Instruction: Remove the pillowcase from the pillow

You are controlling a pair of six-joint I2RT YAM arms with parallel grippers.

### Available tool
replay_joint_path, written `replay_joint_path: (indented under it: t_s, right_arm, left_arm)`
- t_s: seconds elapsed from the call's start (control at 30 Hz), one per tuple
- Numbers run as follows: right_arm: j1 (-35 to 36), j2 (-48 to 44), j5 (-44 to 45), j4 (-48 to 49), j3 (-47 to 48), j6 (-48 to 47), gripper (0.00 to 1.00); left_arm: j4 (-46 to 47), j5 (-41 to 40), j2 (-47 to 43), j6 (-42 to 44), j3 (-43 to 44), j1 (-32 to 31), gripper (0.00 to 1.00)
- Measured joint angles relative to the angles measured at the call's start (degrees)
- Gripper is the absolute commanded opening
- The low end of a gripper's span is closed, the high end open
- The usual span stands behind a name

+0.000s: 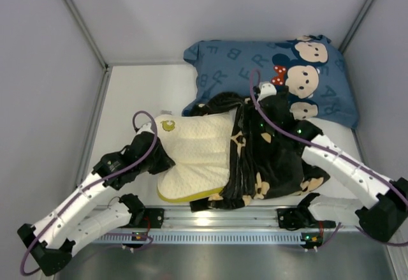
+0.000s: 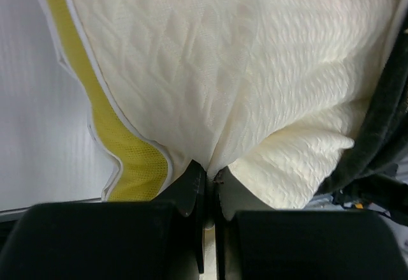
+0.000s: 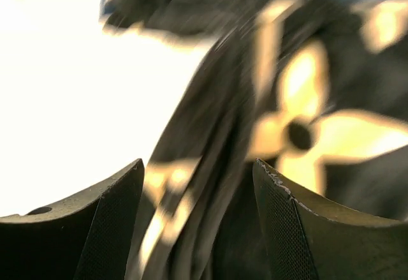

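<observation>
The cream quilted pillow (image 1: 194, 155) lies in the middle of the table, its left half bare and its yellow mesh edge (image 2: 124, 165) showing. The black pillowcase (image 1: 274, 159) with tan flowers is bunched over the pillow's right half. My left gripper (image 1: 164, 159) is shut on a pinch of the pillow's cream fabric (image 2: 268, 69) at its left end; the fingertips (image 2: 191, 181) meet there. My right gripper (image 1: 250, 106) is at the far edge of the pillowcase. Its jaws are wide open (image 3: 197, 178), with nothing between them.
A larger blue pillow (image 1: 223, 63) with letters and cartoon mice lies at the back right, touching the pillowcase. Grey walls enclose the table on three sides. A metal rail (image 1: 217, 222) runs along the near edge between the arm bases.
</observation>
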Motion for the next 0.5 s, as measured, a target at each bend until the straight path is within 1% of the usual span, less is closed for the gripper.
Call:
replay_joint_path:
  t_s: [0.07, 0.17, 0.27, 0.37, 0.43, 0.5]
  right_arm:
    - [3.02, -4.04, -1.62, -0.11, -3.93, 0.83, 0.65]
    - [9.77, -10.67, -3.37, -0.81, -11.50, 3.45, 0.65]
    - [16.98, -14.60, -2.86, -1.70, -18.05, 7.52, 0.65]
    - [23.39, -14.88, -1.07, -2.58, -22.21, 11.34, 0.65]
    - [26.38, -13.14, 1.07, -2.56, -23.47, 13.55, 0.64]
    - [27.93, -9.84, 3.10, -1.73, -23.52, 15.08, 0.59]
  left_arm:
    - [-0.37, -1.86, 2.01, 0.61, 1.20, 0.00, 0.00]
    - [-0.85, -3.48, 3.37, 1.75, 3.63, 0.00, 0.00]
    - [-1.11, -3.89, 3.54, 2.58, 6.03, 0.00, 0.00]
    - [-1.09, -3.93, 2.89, 3.15, 7.15, 0.00, 0.00]
    - [-1.25, -3.76, 2.16, 3.32, 7.23, 0.00, 0.00]
    - [-1.73, -3.26, 1.55, 3.39, 7.32, -0.02, 0.00]
